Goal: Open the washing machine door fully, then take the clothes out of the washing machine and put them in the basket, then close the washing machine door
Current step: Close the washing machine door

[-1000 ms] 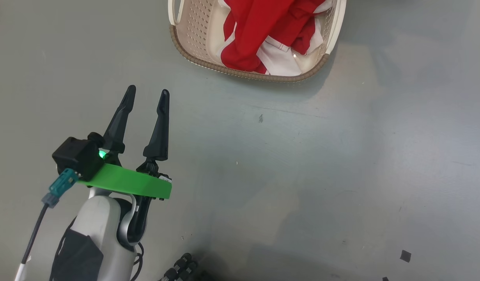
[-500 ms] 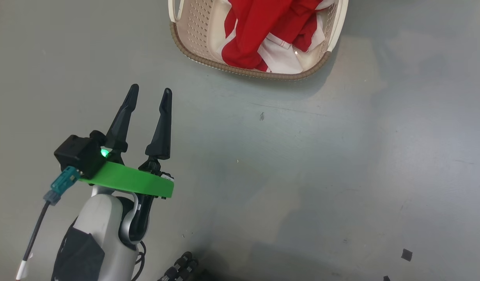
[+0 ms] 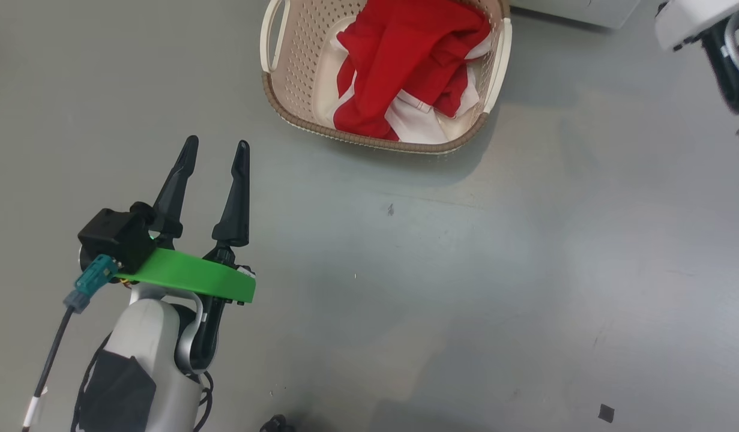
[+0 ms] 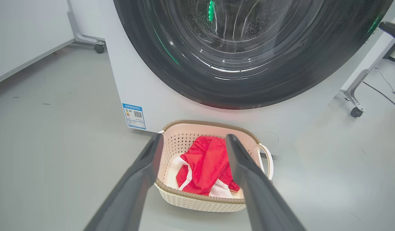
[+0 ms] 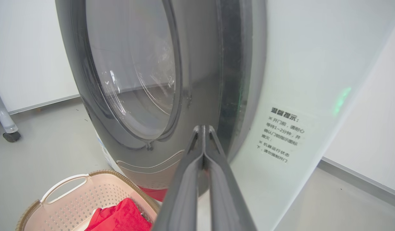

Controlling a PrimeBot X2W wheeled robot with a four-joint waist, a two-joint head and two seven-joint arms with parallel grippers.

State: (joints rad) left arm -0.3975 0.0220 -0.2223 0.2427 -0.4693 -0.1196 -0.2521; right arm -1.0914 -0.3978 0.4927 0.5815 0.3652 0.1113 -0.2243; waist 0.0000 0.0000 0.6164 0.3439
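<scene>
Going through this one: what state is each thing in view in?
washing machine door: looks shut.
basket: upright on floor, loaded.
clothes: crumpled inside basket.
left gripper: open, empty.
right gripper: shut, empty, tips near door's rim.

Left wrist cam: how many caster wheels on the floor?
2. One small black caster wheel at upper left, beside the big white washing machine; another at right, under a grey metal leg. More may be hidden behind the machine.

Perforated plastic basket [image 3: 297,66] holds red cloth clothes [image 3: 405,60]; glossy door [image 4: 248,86].
</scene>
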